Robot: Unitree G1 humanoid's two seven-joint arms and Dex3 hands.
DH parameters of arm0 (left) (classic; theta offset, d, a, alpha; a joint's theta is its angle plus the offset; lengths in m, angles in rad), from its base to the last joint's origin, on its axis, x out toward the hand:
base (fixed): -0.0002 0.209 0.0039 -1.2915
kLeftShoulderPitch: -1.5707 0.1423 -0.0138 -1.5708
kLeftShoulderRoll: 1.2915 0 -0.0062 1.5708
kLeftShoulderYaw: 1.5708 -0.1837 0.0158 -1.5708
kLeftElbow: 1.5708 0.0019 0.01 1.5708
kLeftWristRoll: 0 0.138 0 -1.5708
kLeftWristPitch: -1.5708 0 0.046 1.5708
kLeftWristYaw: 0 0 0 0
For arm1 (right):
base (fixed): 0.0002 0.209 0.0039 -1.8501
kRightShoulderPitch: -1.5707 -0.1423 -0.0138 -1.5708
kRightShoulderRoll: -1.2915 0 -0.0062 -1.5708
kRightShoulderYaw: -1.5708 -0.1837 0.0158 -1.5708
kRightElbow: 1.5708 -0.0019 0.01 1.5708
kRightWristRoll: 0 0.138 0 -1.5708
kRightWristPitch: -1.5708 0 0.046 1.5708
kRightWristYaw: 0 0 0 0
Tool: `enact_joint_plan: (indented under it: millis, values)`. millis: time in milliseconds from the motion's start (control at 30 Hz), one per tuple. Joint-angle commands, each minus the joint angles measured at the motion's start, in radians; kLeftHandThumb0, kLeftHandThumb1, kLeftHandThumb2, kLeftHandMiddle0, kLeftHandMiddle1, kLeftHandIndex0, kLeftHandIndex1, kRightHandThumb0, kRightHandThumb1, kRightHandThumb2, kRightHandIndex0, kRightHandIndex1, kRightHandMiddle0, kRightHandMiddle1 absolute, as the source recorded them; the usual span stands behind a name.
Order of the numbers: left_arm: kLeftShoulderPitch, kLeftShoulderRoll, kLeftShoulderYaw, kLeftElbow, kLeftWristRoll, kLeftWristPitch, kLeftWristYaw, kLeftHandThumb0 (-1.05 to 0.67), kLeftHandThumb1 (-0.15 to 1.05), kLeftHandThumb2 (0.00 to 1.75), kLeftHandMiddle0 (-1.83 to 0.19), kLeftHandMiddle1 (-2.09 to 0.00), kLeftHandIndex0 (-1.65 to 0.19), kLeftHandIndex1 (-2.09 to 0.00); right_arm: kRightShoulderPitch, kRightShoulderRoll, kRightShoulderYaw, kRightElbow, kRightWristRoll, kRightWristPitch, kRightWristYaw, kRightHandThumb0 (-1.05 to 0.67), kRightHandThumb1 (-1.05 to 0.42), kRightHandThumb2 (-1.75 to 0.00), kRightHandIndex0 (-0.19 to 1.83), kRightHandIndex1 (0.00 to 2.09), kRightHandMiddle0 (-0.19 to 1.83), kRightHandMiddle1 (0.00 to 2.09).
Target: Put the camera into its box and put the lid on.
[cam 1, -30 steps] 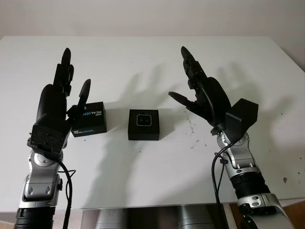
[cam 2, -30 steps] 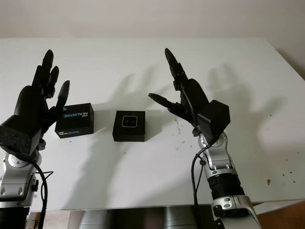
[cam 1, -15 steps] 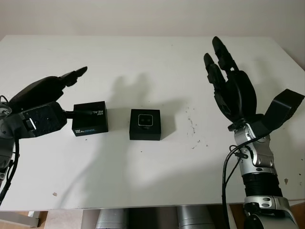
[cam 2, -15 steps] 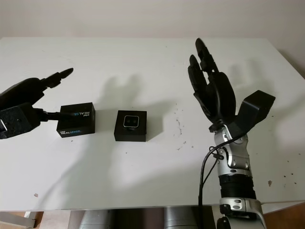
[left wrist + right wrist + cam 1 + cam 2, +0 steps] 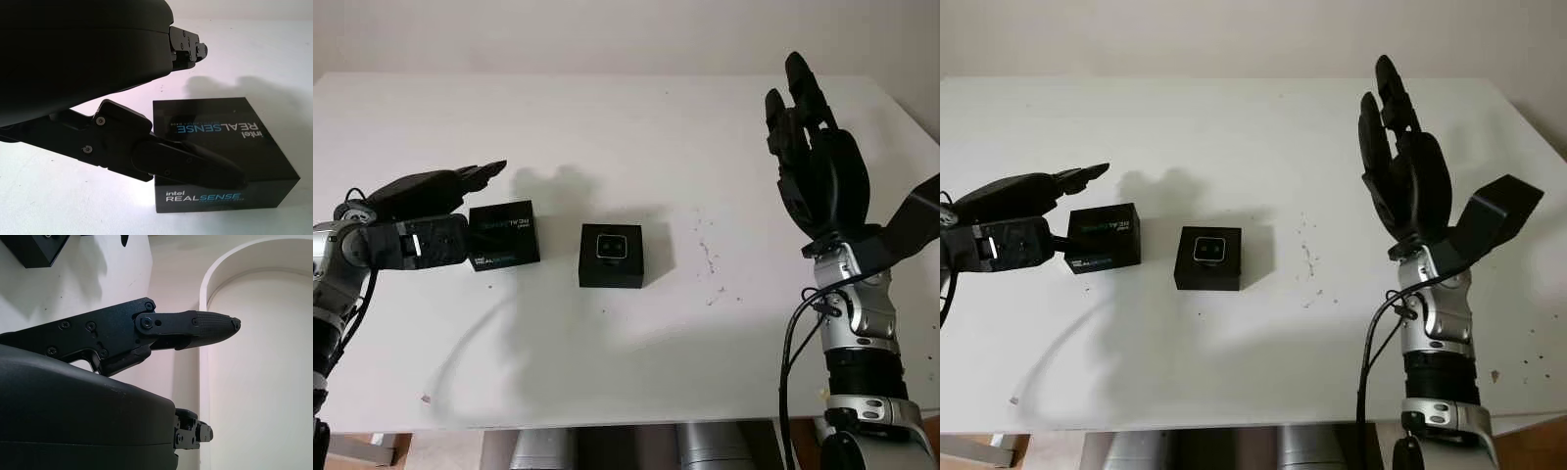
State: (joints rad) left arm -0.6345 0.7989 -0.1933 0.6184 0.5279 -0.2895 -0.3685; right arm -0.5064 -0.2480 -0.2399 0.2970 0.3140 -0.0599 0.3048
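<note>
1. The left hand (image 5: 421,206) had swung down from its upright pose to lie level at the left edge of the white counter (image 5: 626,127), its fingers (image 5: 188,164) released around the Intel RealSense lid (image 5: 504,235) but not yet clamped on it.
2. The lid had shifted slightly, now sitting a little turned, just left of the open box (image 5: 611,256).
3. The camera (image 5: 609,246) already sat in the box, lens face up, so only the lid step seemed to remain.
4. The right hand (image 5: 818,166) had pulled back to the right and risen, held upright and open, well apart from the box.
5. This suggested the left hand was taking the lid, next to grasp and carry it over the box.
</note>
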Motion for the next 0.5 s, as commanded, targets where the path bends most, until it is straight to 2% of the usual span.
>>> enact_joint_plan:
  millis: [0, 200, 333, 467]
  values:
    - [0.008, -0.015, -0.03, 0.011, 0.01, -0.011, -0.006, -0.79, 0.87, 0.06, 0.0, -0.06, 0.03, -0.05, 0.004, -0.009, -0.007, -0.031, -0.011, 0.007, -0.018, -0.71, -1.05, -0.35, -0.09, 0.06, -0.06, 0.06]
    - [0.028, -0.005, -0.031, -0.018, 0.0, -0.03, -0.016, -0.75, 0.83, 0.04, -0.08, -0.08, -0.04, -0.08, 0.014, -0.012, -0.011, -0.038, -0.012, 0.021, -0.033, -0.69, -1.05, -0.37, -0.09, 0.06, -0.06, 0.06]
    - [0.049, 0.004, -0.012, -0.079, -0.041, -0.015, -0.074, -0.76, 0.81, 0.04, -0.09, -0.07, -0.05, -0.08, 0.016, -0.012, -0.005, -0.032, -0.024, 0.016, -0.034, -0.69, -1.05, -0.38, -0.1, 0.05, -0.07, 0.05]
    - [0.067, 0.018, 0.014, -0.162, -0.091, 0.017, -0.142, -0.87, 0.85, 0.06, -0.03, -0.04, 0.0, -0.05, 0.014, -0.011, -0.001, -0.023, -0.04, 0.013, -0.039, -0.7, -1.05, -0.38, -0.09, 0.05, -0.06, 0.05]
